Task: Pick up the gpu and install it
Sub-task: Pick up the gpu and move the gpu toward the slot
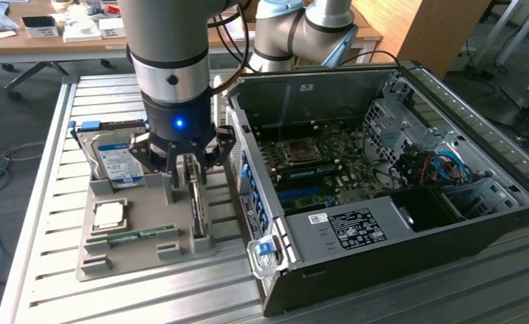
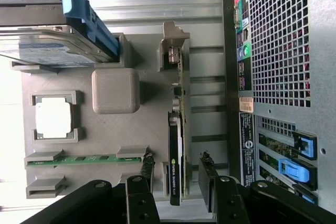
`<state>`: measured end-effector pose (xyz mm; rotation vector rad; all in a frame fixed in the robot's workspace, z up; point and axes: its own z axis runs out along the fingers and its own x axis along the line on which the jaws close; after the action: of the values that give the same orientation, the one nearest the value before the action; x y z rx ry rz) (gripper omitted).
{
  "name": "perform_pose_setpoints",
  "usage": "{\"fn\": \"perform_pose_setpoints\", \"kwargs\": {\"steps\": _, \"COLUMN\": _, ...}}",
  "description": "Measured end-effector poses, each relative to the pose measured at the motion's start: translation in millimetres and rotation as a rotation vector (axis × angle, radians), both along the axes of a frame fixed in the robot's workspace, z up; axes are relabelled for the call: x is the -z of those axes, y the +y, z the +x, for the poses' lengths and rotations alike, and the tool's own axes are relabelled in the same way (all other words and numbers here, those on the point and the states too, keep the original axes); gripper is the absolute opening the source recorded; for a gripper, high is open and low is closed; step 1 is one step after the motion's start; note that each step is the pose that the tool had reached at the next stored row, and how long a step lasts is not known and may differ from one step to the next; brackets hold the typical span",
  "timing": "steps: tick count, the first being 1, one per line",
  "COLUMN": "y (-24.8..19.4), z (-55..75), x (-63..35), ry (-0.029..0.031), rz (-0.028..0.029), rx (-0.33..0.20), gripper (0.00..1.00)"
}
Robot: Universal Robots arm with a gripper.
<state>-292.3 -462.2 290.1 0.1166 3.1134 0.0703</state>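
The gpu point(image 1: 196, 206) is a thin dark card standing on edge in a slot of the grey holder tray point(image 1: 111, 263), on the side nearest the computer case. My gripper point(image 1: 188, 174) hangs straight over the card's middle to near part and is open. In the wrist view the gpu point(image 2: 176, 145) runs lengthwise between the two black fingers point(image 2: 147, 174), with a gap on each side. Nothing is held in my gripper point(image 2: 177, 170). I cannot tell whether the fingertips have come down past the card's top edge.
The tray point(image 2: 157, 119) also holds a hard drive point(image 1: 120, 162) with a blue-white label, a CPU point(image 1: 109, 214) and a green RAM stick point(image 1: 142, 234). The open computer case point(image 1: 382, 169) lies just to the exterior view's right, motherboard point(image 1: 323, 158) exposed. All rest on a slatted metal table point(image 1: 48, 169).
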Motion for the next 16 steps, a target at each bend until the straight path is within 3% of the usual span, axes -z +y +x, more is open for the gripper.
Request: {"fn": "perform_pose_setpoints", "kwargs": {"steps": 16, "y": 0.0, "z": 0.0, "x": 4.8, "ry": -0.0002, "rz": 0.0002, "rx": 0.0, "gripper": 0.47}}
